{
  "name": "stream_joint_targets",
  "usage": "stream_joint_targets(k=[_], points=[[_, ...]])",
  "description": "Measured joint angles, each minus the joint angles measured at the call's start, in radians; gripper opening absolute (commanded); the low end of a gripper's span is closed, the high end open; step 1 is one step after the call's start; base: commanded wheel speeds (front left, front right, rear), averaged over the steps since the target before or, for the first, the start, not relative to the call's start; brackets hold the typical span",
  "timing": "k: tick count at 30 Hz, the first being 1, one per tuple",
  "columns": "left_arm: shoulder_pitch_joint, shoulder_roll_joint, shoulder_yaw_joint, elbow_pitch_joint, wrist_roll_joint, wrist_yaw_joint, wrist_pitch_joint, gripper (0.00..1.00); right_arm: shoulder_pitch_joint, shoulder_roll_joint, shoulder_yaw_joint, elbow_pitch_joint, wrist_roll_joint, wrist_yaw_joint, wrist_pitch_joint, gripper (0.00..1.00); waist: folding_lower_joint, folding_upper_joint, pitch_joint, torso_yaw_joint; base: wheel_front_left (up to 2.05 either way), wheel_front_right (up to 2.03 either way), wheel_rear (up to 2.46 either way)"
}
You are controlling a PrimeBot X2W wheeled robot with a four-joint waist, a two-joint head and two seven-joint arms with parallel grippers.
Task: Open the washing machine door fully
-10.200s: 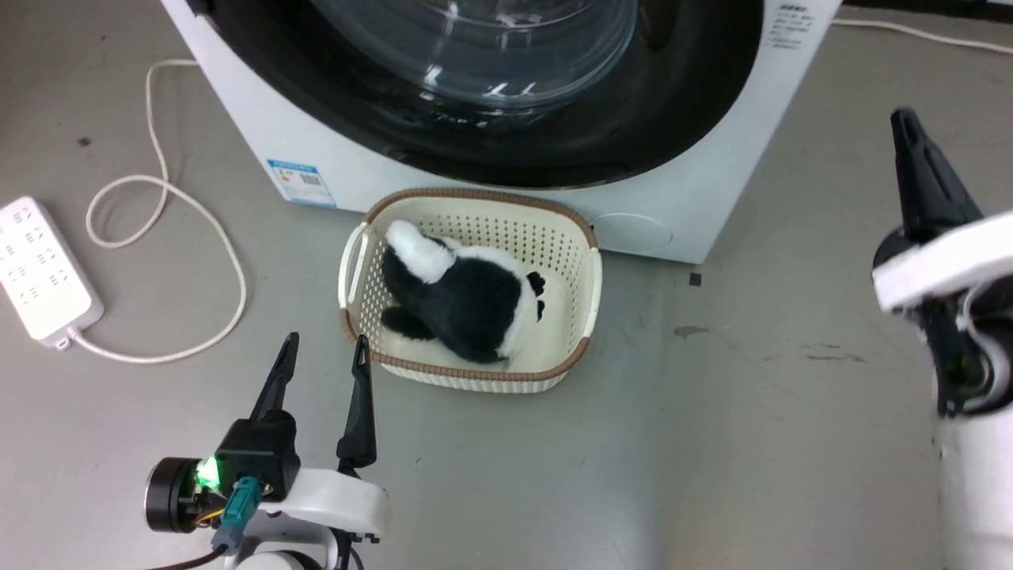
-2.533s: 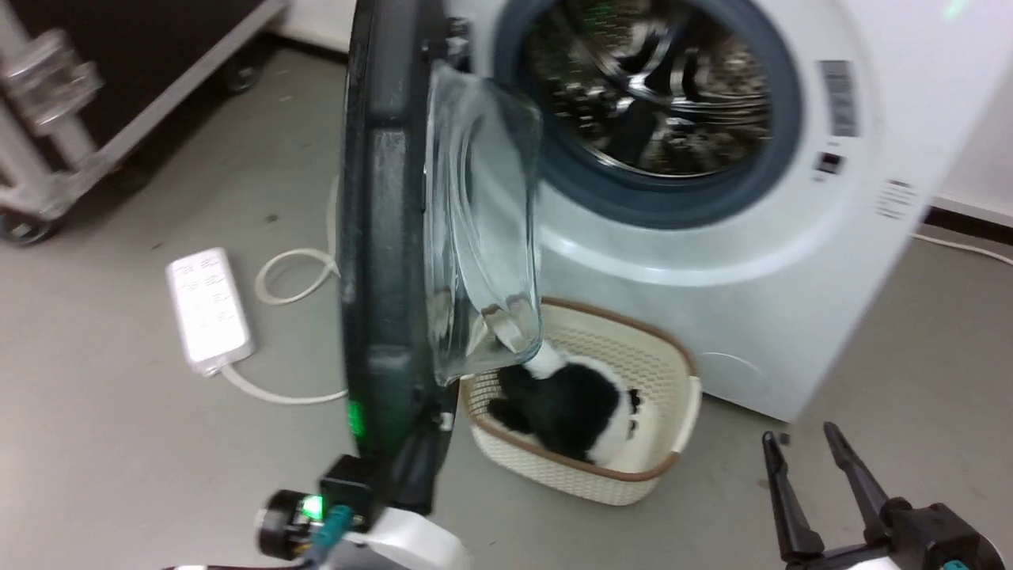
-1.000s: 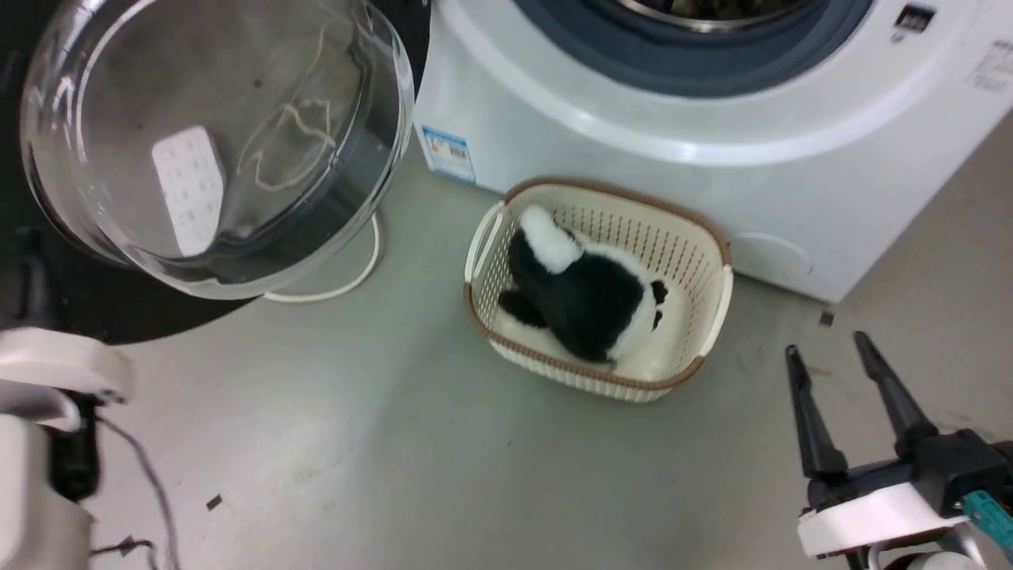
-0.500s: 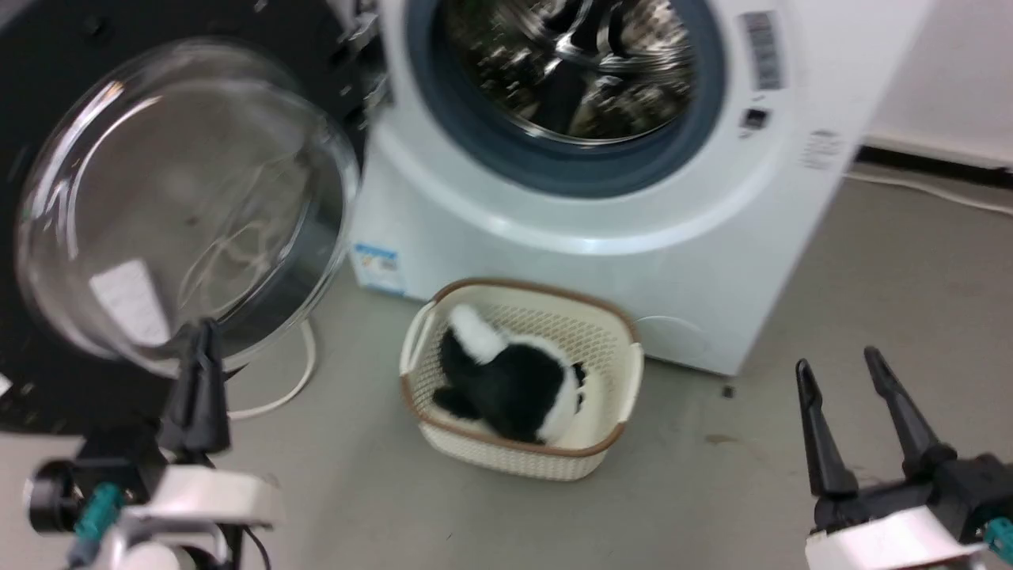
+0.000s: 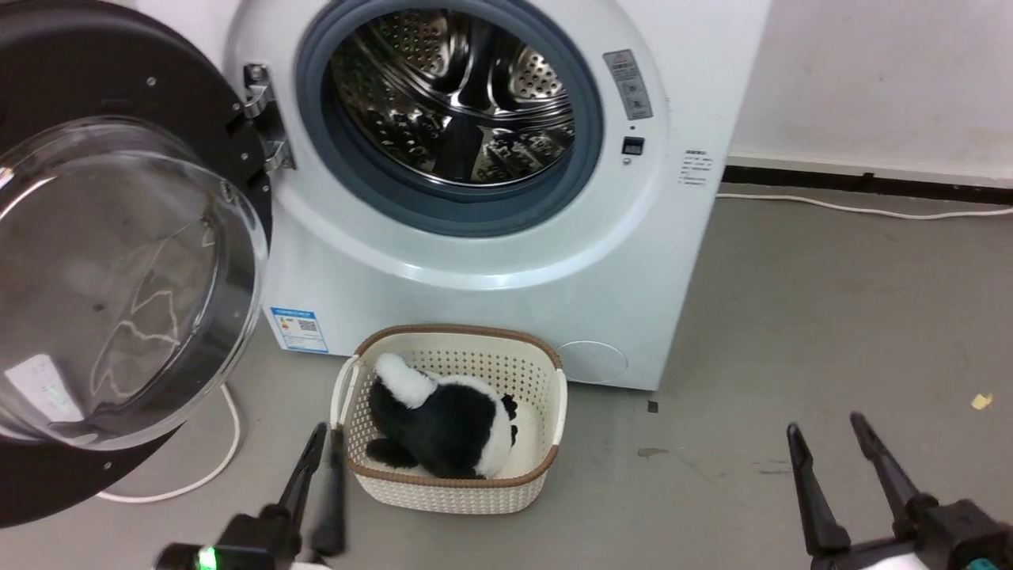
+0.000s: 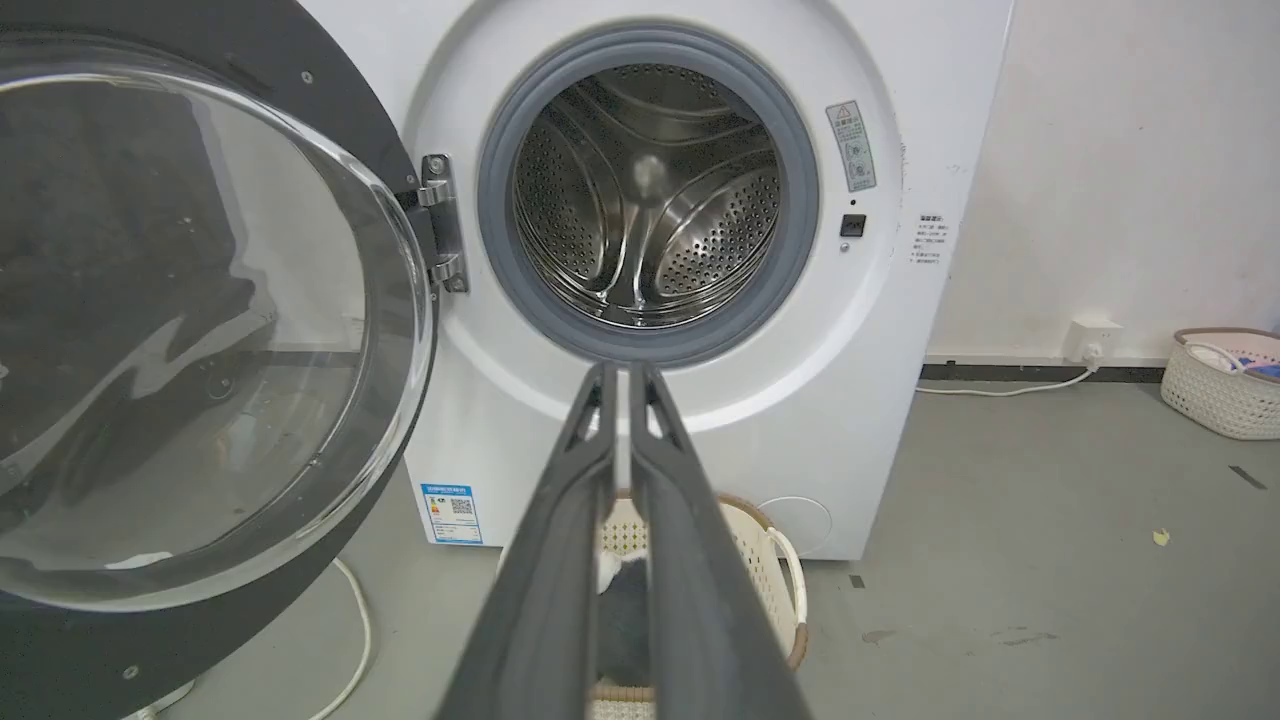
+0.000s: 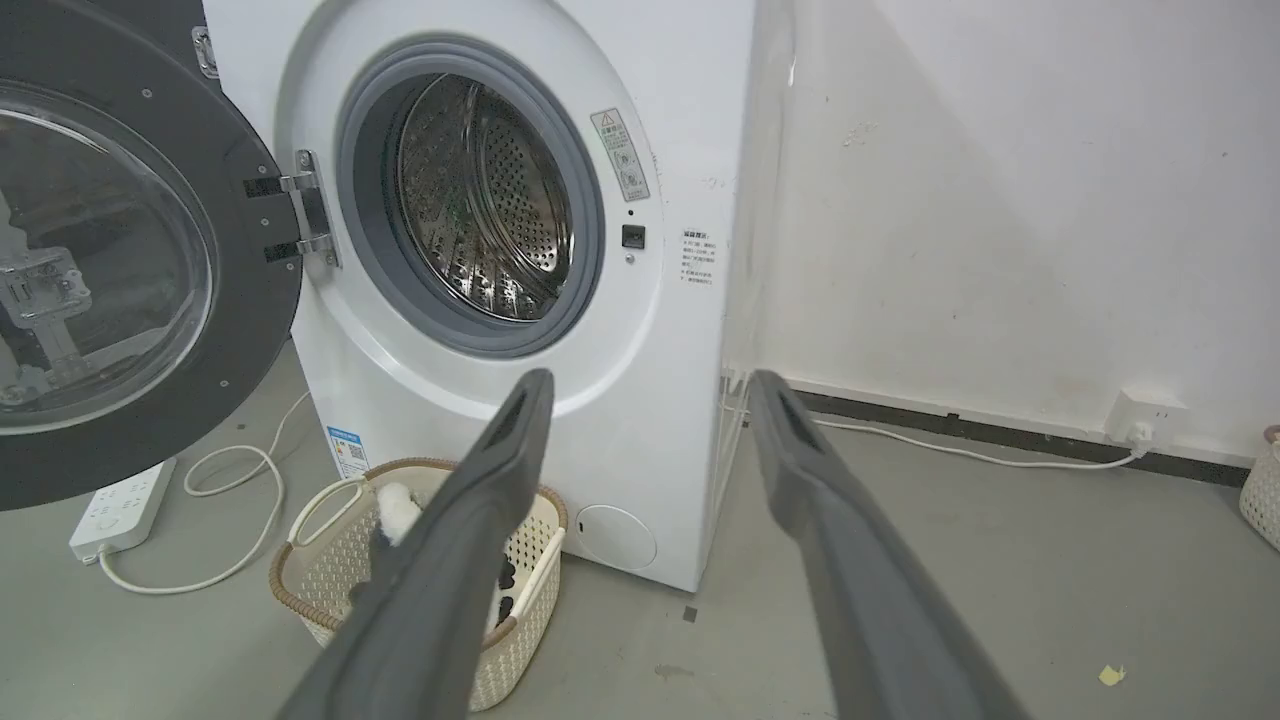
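Observation:
The washing machine door [image 5: 134, 75], a glossy black ring around a clear bulging glass bowl [image 5: 119, 285], stands swung wide to the left on its hinge [image 5: 265, 119]. It is also at the left of the left wrist view [image 6: 200, 330] and of the right wrist view [image 7: 100, 250]. The grey-gasketed steel drum [image 5: 451, 103] lies bare. My left gripper [image 5: 329, 431] is shut on nothing, low in front of the machine and apart from the door; its fingers [image 6: 590, 470] almost touch. My right gripper [image 5: 827, 439] is open at the lower right, holding nothing, its tips [image 7: 650, 385] wide apart.
A cream basket [image 5: 455, 328] holding a black-and-white plush toy [image 5: 443, 423] sits on the floor against the machine's front, just right of my left gripper. A white power strip [image 7: 120, 510] and its cable [image 5: 225, 459] lie under the door. Another basket [image 6: 1225, 380] stands by the far wall.
The head camera has moved, so the whole picture shifted. The door went from shut, through edge-on, to wide open. My left gripper, earlier at the door's edge, now sits low by the basket.

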Motion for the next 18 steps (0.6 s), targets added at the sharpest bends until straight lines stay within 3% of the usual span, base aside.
stream_joint_targets(k=[18], points=[[0.022, -0.024, -0.011, 0.091, 0.028, 0.004, 0.000, 1.00, 0.014, 0.000, -0.007, 0.074, 0.015, 0.000, 0.000, 1.00, 0.0001, 0.0000, -0.001, -0.026, 0.00, 0.00, 0.00]])
